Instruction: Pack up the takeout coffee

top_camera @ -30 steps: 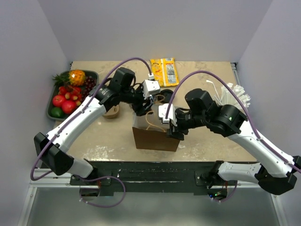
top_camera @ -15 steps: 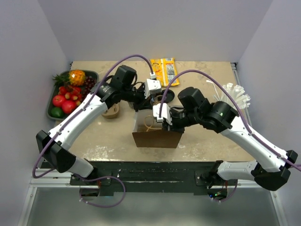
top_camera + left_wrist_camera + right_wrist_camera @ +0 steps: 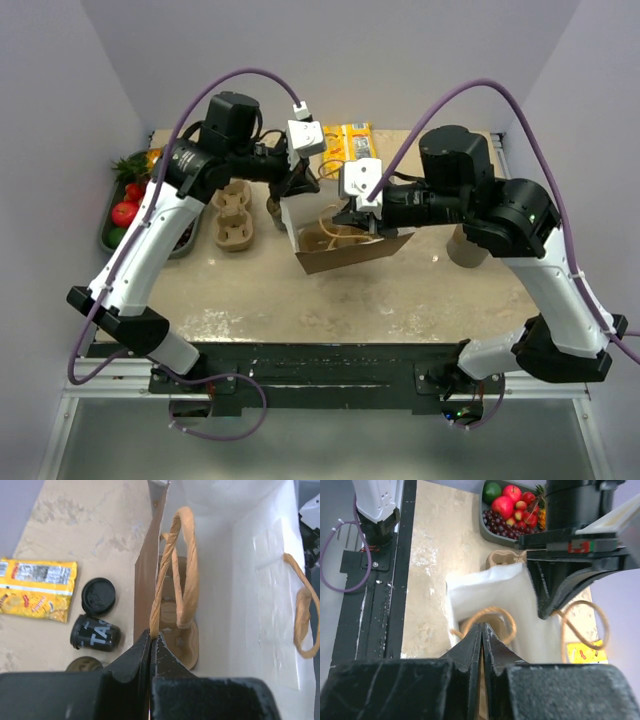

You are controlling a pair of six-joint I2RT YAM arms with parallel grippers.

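Left jaws and right jaws each pinch a twisted paper handle (image 3: pixel 175 570), holding the brown paper bag (image 3: pixel 350 257) open-mouthed over the table (image 3: pixel 250 290); the black takeout coffee cup (image 3: pixel 95 632) lies outside, beside it

Beige table (image 3: pixel 250 298) bearing fruit tray (image 3: pixel 185 240), cup carriers (image 3: pixel 235 215), yellow snack packet (image 3: pixel 350 146)

Left hand (image 3: pixel 151 639), right hand (image 3: pixel 482 630) pinched closed
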